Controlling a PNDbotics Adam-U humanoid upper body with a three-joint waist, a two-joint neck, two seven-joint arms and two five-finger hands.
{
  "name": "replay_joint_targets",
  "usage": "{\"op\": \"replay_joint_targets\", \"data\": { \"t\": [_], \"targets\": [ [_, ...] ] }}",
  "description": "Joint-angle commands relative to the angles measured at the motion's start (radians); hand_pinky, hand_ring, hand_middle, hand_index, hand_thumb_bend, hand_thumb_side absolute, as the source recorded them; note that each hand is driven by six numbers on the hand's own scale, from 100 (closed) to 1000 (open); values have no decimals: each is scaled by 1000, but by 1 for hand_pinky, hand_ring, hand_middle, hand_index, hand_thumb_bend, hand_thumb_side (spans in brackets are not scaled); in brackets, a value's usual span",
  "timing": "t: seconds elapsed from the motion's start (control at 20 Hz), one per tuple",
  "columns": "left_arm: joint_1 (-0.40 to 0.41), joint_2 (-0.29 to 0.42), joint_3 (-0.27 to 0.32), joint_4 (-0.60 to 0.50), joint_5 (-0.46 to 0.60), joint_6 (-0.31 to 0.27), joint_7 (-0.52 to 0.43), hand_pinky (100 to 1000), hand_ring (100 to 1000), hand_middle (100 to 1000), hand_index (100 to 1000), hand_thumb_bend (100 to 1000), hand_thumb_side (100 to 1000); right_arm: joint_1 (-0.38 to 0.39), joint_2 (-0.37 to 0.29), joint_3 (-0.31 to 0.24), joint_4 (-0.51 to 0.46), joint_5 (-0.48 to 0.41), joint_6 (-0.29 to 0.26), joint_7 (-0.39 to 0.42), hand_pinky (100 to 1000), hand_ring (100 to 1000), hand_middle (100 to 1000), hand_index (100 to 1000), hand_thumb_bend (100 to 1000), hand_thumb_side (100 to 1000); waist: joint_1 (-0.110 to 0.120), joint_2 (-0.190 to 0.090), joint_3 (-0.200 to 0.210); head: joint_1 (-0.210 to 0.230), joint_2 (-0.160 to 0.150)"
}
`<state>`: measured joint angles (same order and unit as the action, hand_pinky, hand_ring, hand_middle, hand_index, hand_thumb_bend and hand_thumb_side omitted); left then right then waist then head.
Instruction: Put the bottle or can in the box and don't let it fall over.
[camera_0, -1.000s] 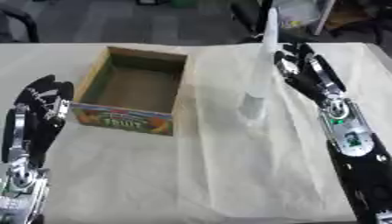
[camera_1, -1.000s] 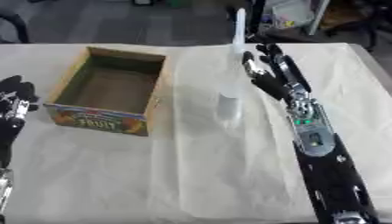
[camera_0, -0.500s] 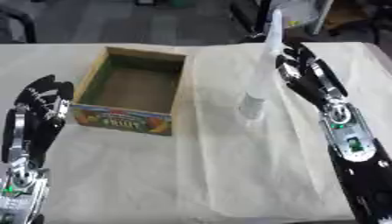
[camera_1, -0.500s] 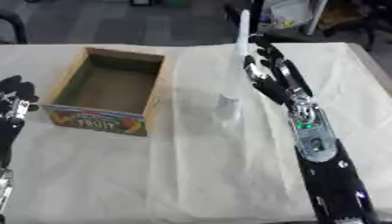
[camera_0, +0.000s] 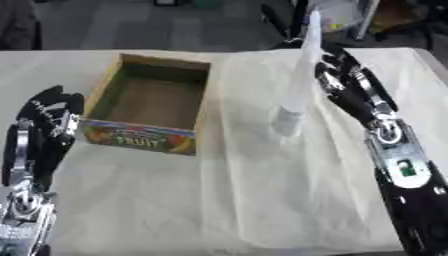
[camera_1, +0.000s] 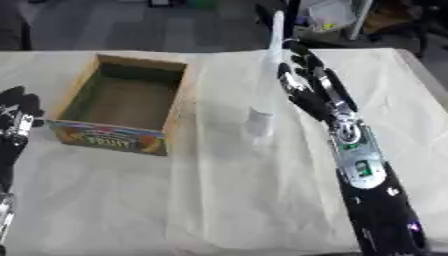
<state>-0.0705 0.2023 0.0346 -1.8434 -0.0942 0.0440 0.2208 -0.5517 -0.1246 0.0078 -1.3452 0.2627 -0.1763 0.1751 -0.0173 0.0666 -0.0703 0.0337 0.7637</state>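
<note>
The left hand (camera_0: 44, 127) is held open at the table's (camera_0: 262, 200) left edge. Mid-table, the upright bottle (camera_0: 289, 117) is approached by the open right hand (camera_0: 350, 92), not yet grasped. Next, fingers must be closed round it. The box (camera_0: 149, 102) lies far-left.

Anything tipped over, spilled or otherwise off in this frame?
Nothing stands out. The clear bottle stands upright on the cloth, apart from the open right robot hand. The box sits square and empty.
</note>
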Motion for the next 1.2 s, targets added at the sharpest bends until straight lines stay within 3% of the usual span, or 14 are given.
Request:
{"op": "replay_joint_targets", "data": {
  "t": [0.05,0.7,1.2],
  "targets": [
    [-6,6,2,-14,3,-1,-2,647,644,689,812,530,608,-16,0,4,-26,-2,3,3,966,1000,1000,1000,100,648,3,-13,-1,-4,6],
    [-6,6,2,-13,3,-1,-3,647,644,689,812,530,608,-36,23,2,-5,28,11,-4,966,1000,1000,1000,100,650,2,-14,3,-8,6],
    [-6,6,2,-13,4,-1,-4,647,644,689,812,530,608,-59,33,-14,17,87,34,-53,962,1000,1000,1000,100,642,2,-15,5,-11,6]
  ]
}}
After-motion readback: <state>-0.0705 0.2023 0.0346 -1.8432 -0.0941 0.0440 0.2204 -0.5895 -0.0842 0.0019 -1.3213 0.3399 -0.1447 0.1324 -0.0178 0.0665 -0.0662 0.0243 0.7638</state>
